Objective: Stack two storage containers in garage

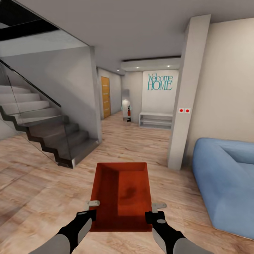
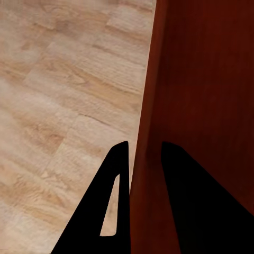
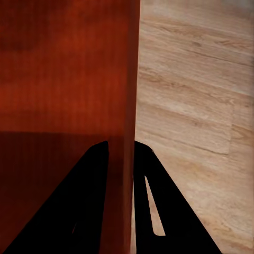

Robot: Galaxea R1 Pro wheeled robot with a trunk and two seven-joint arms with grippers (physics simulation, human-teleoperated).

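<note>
One red-orange storage container [image 1: 120,195] is held above the light wood-plank floor [image 1: 42,176], open top up; left gripper [image 2: 144,153] is clamped on its left wall, right gripper [image 3: 121,151] on its right wall; blue sofa [image 1: 225,176] sits to the right, staircase [image 1: 42,120] at left

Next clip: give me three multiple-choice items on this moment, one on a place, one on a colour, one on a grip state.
1. Where is the red-orange open-topped storage container?
A. held between both grippers
B. on the grey staircase
C. on the blue sofa

2. What colour is the wall lettering "Welcome HOME"?
A. red
B. teal
C. black

3. How does the left gripper stand?
A. open, clear of everything
B. shut on nothing
C. straddling the container's side wall

Key: 1 A, the left gripper and the right gripper each clamp a side wall above the light wood-plank floor. 2 B, teal on white. 3 C, one finger on each side.
</note>
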